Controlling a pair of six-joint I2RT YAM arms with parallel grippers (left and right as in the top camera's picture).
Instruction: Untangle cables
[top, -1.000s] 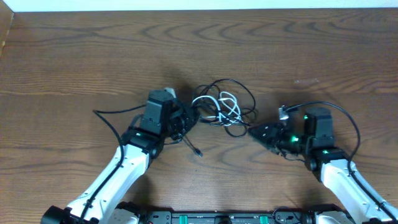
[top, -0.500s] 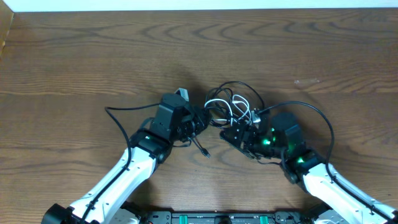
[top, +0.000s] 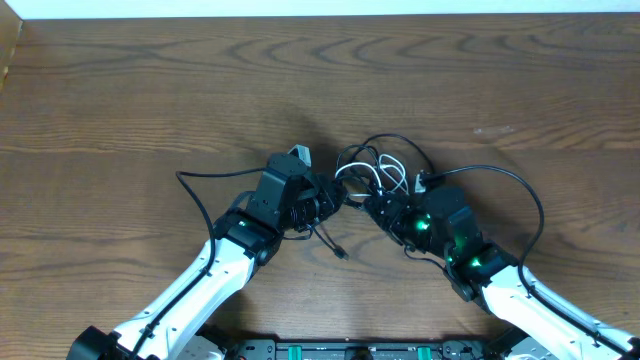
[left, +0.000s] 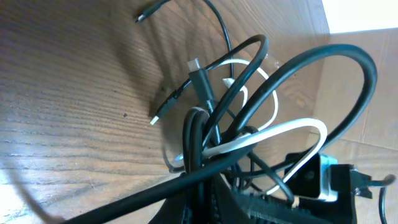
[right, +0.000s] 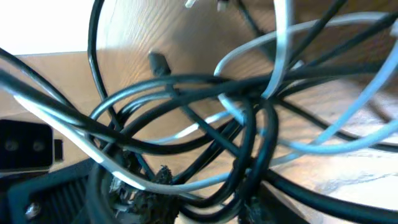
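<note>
Held up above the wooden table (top: 120, 100), near the middle | left gripper (top: 325, 198) clamped on black strands of the cables (top: 378, 165) | right gripper (top: 383, 208) nosed into the same bunch, jaw state unreadable (view blurred) | cables light, limp, snag-prone; probably best taken at a free loop or near a plug end (left: 158, 115), not at the knot

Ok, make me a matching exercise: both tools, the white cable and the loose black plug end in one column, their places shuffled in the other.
Things: A left tool; B right tool; C white cable; D loose black plug end.
Places: 1 looped inside the cable tangle; 2 at the tangle's right edge; 3 hanging in the air below the tangle; 4 shut on its left edge.
Pairs: A-4, B-2, C-1, D-3.
</note>
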